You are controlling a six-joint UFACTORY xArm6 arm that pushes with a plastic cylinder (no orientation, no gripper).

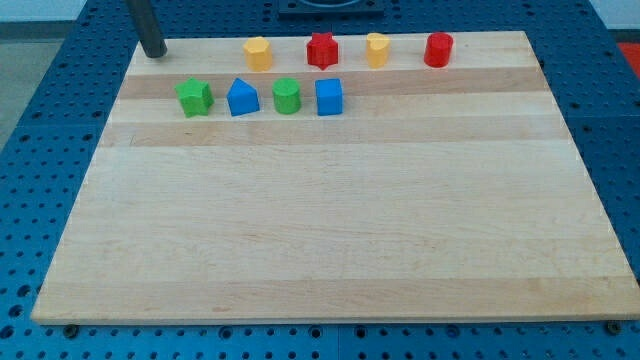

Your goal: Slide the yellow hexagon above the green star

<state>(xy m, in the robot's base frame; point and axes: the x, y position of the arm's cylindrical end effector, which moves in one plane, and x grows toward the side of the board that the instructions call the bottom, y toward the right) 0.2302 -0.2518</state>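
The yellow hexagon (258,52) sits in the top row of the wooden board (330,230), left of the middle. The green star (194,97) is in the second row at the view's left, below and to the left of the hexagon. My tip (154,55) rests on the board's top left corner. It is well left of the yellow hexagon, above and left of the green star, and touches no block.
The top row also holds a red star (321,50), a second yellow block (377,49) and a red cylinder (438,49). The second row holds a blue block (243,97), a rounded green block (287,96) and a blue cube (329,96).
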